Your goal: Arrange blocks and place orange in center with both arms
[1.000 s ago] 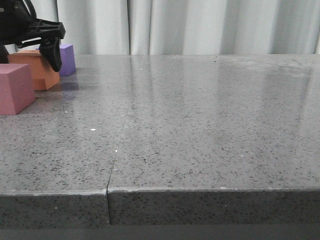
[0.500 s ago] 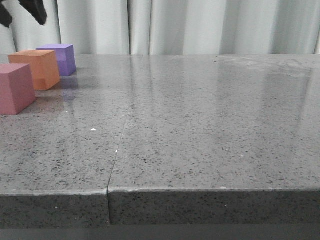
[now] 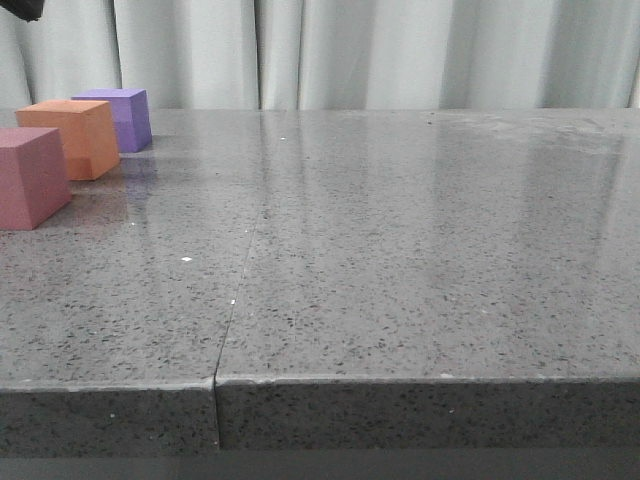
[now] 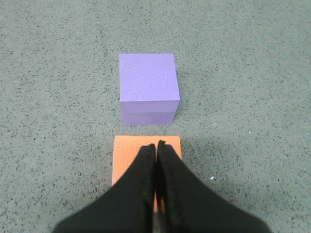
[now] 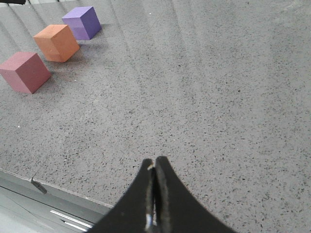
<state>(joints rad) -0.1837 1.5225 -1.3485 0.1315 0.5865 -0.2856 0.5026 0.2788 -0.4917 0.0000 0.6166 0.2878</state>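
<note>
Three cubes stand in a row at the table's far left: the purple cube farthest back, the orange cube in the middle, the pink-red cube nearest. My left gripper is shut and empty, high above the orange cube, with the purple cube beyond it; only a dark bit of it shows at the front view's top left corner. My right gripper is shut and empty above the table's near edge, far from the cubes.
The grey speckled table has a seam running from front to back left of centre. Pale curtains hang behind the table. The table's front edge lies just below my right gripper.
My left gripper has let go of the orange cube and risen up out of the front view. The orange cube stays between the purple and pink-red cubes.
</note>
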